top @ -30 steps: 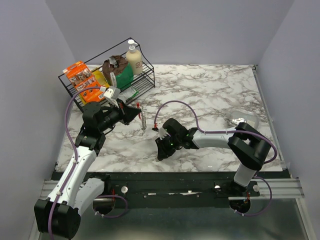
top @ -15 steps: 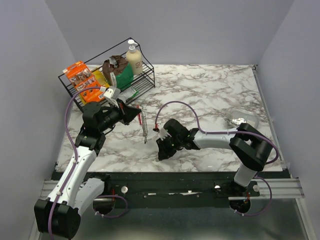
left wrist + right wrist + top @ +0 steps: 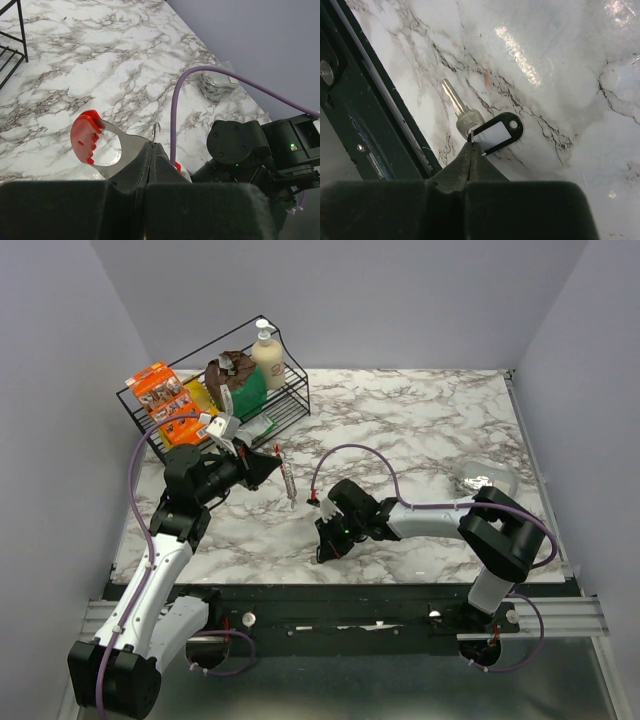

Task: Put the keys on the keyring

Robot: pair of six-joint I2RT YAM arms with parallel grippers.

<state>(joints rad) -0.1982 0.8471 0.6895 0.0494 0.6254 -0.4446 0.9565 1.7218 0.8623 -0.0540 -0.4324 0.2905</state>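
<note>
Keyring (image 3: 83, 138) held off the counter (image 3: 420, 420) by the left claw (image 3: 151, 146), on the left side of the marble surface. The claw's two dark fingers are pressed together on the keyring's thin wire ring, and its red curved clip sticks out to the left of the fingertips. A thin silvery hook (image 3: 156, 131) rises just above the pinch. In the overhead view the keyring's ribbed metal chain (image 3: 288, 484) hangs down from the left claw (image 3: 270, 466) towards the counter.

One key (image 3: 461, 111) lies flat on the counter close to the dark front edge, its silver blade pointing away from the right claw (image 3: 471, 145). A black oval tag (image 3: 497, 132) with a pale centre lies just beside the key's head, joined to it by a fine wire loop. The right claw is closed, its fingertips meeting on that joint between key head and tag. From overhead the right claw (image 3: 324, 548) sits low at the front of the counter, well apart from the keyring and to its right; the key is too small to make out there.

A black wire basket (image 3: 298, 400) stands at the counter's far left corner, holding an orange box (image 3: 160, 392), a brown bag (image 3: 231, 373) and a pump bottle (image 3: 267, 358). A crumpled clear wrapper (image 3: 487, 478) lies on the right side.
</note>
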